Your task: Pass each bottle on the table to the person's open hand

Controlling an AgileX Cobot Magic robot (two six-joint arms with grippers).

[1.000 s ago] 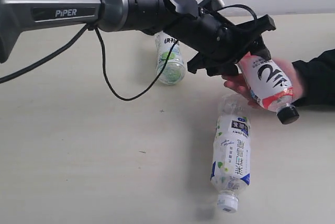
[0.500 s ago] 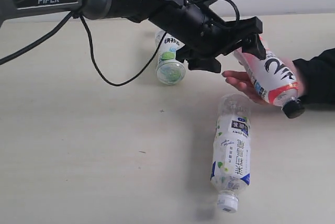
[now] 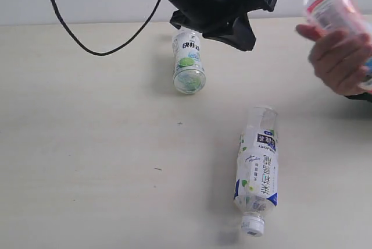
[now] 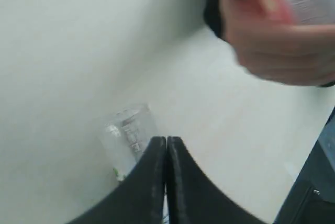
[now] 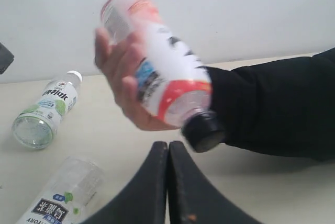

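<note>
The person's hand (image 3: 340, 57) is closed round the pink-tinted, black-capped bottle (image 3: 331, 7) and holds it up at the right, blurred; the right wrist view shows the hand (image 5: 123, 77) and that bottle (image 5: 167, 77) too. My left gripper (image 3: 247, 42) hangs shut and empty above the table, left of the hand. A green-labelled bottle (image 3: 189, 66) lies below it. A blue-and-white-labelled bottle (image 3: 257, 170) lies nearer the front, white cap forward. My right gripper (image 5: 168, 144) is shut on nothing, low before the hand. Only three bottles show.
The pale beige table (image 3: 87, 144) spreads wide to the left. A black cable (image 3: 93, 48) loops down from the left arm. The person's black sleeve (image 5: 272, 109) lies across the table's right side.
The left gripper let go of the pink bottle, shut, and drew back up and to the left. The hand closed on the bottle and raised it up and to the right.
</note>
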